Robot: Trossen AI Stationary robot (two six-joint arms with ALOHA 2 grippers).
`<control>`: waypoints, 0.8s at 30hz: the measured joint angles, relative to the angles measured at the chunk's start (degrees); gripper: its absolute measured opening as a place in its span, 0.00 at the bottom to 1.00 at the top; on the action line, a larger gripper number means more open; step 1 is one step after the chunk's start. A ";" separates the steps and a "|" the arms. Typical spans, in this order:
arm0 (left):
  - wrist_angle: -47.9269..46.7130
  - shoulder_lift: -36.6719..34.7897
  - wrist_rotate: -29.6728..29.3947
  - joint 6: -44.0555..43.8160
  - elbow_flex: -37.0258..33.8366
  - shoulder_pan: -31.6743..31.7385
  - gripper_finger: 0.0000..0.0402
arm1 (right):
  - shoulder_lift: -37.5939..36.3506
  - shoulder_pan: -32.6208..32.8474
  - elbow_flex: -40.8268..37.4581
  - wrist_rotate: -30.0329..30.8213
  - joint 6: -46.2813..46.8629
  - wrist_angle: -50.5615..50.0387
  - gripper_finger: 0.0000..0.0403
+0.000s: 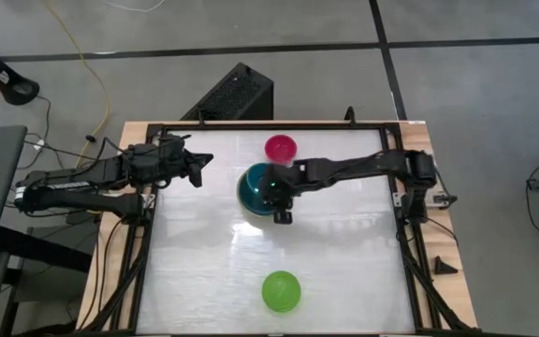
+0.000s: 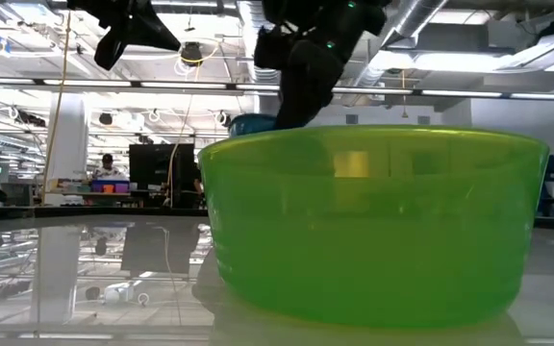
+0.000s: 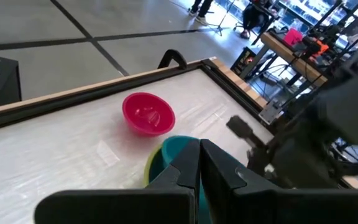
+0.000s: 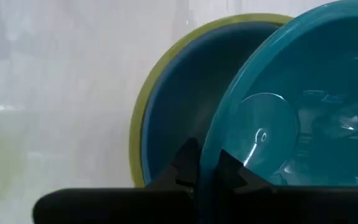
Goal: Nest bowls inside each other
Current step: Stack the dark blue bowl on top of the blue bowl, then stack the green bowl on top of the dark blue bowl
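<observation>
My right gripper [image 1: 277, 200] is shut on a teal bowl [image 4: 303, 124], which stands tilted over a light blue bowl [image 4: 185, 99] nested in an olive-yellow bowl [image 4: 143, 112] at the table's far middle. A magenta-pink bowl [image 1: 281, 147] rests on its base just beyond them. A bright green bowl [image 1: 281, 291] rests on its base near the front edge and fills the low view [image 2: 373, 231]. My left gripper [image 1: 197, 167] hangs shut in the air left of the stack, holding nothing. My right gripper pinches the teal bowl's rim [image 4: 219, 146] between its two fingers, one finger inside the bowl and one outside. The fingers come slanting down from the table's right. The bowl is tilted above the light blue bowl; whether its underside touches that bowl I cannot tell.
A black frame [image 1: 148, 234] runs round the white tabletop. Bare table lies between the stack and the green bowl. A black box [image 1: 232, 94] stands on the floor beyond the far edge.
</observation>
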 joint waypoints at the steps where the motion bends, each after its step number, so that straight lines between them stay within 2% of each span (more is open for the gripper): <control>1: 0.00 -0.01 -0.02 0.00 0.01 0.00 0.00 | 1.18 0.39 1.40 0.88 -0.40 -1.32 0.09; 7: -0.06 0.01 -0.03 0.00 0.02 0.00 0.00 | 7.29 2.39 7.59 1.75 -1.06 -6.88 0.11; 11: -0.04 -0.01 -0.06 0.27 0.02 0.02 0.00 | 9.29 2.83 9.17 1.49 1.20 -8.75 0.20; 16: -0.13 0.01 0.70 0.39 0.02 0.02 0.00 | 8.33 1.84 9.09 -4.27 6.80 -6.49 0.33; 20: -0.25 0.01 4.75 0.64 0.02 0.02 0.00 | 4.89 -0.55 9.11 -10.67 11.55 -4.81 0.47; 24: -0.54 0.01 14.18 0.44 0.02 0.00 0.00 | -0.30 -2.56 9.11 -11.79 14.00 -5.29 0.56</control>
